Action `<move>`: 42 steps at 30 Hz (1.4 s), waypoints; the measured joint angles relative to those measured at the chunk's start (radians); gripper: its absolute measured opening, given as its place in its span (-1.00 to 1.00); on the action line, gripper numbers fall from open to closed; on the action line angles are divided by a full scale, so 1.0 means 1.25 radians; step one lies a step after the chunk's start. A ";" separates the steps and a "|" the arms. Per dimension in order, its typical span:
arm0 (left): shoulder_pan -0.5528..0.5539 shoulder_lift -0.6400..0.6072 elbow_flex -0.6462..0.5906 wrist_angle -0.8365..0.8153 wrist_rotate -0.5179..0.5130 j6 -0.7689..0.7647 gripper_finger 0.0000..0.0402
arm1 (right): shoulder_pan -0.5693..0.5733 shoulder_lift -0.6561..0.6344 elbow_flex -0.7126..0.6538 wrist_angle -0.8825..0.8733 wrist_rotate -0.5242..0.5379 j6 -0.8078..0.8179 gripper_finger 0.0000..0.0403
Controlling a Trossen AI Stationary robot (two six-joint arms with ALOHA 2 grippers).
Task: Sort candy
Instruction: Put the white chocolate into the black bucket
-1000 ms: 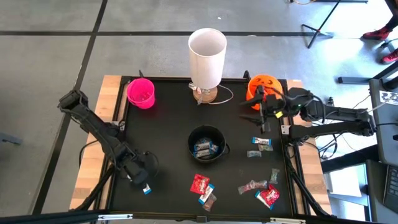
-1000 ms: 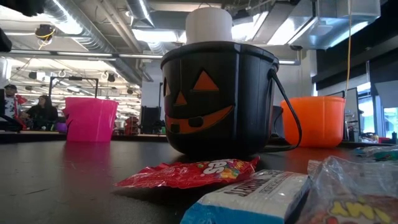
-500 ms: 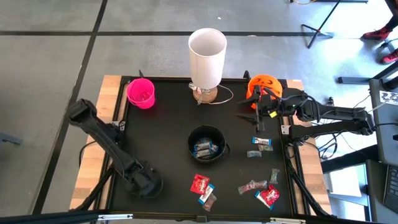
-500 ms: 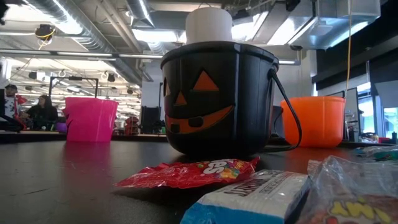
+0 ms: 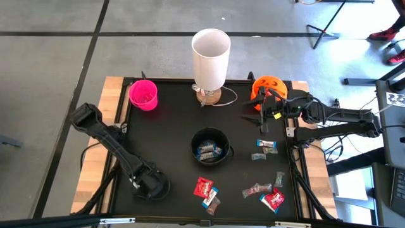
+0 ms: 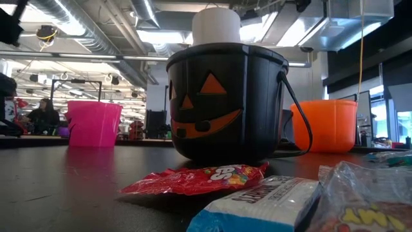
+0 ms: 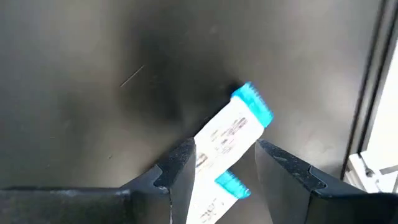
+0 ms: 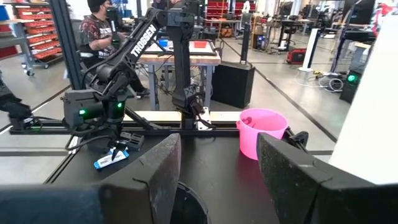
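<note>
1. A blue-and-white mini bar point(image 7: 233, 127) is lying on the black table point(image 5: 171, 120) at its front left, framed by the left gripper point(image 7: 224, 165), whose fingers are spread wide for a grasp.
2. More candy point(image 5: 262, 190) is lying scattered front right; some is sitting sorted in the black pumpkin bucket point(image 5: 210, 147).
3. The right gripper point(image 5: 264, 124) is hanging open beside the orange bucket point(image 5: 267, 85), waiting.

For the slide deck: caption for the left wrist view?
Left gripper over the black table, fingers either side of a blue-and-white mini bar.

Black-topped table point(image 5: 171, 120) with wooden edges, bearing a pink cup point(image 5: 143, 94), a tall white cylinder point(image 5: 211, 50) on a round wooden base, an orange pumpkin bucket point(image 5: 268, 87), a black pumpkin bucket point(image 5: 209, 145) at centre, and small wrapped candy point(image 5: 204, 187) scattered along the near and right side.
</note>
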 joint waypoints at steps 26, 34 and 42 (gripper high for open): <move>0.025 0.016 0.000 -0.030 0.055 0.122 0.14 | 0.000 0.058 -0.001 0.031 0.012 -0.002 0.04; -0.021 0.048 0.001 -0.044 -0.056 0.248 0.17 | 0.000 0.080 -0.001 0.041 0.037 -0.019 0.04; -0.021 0.073 0.005 -0.045 -0.104 0.328 0.15 | 0.000 0.080 -0.001 0.053 0.039 -0.020 0.04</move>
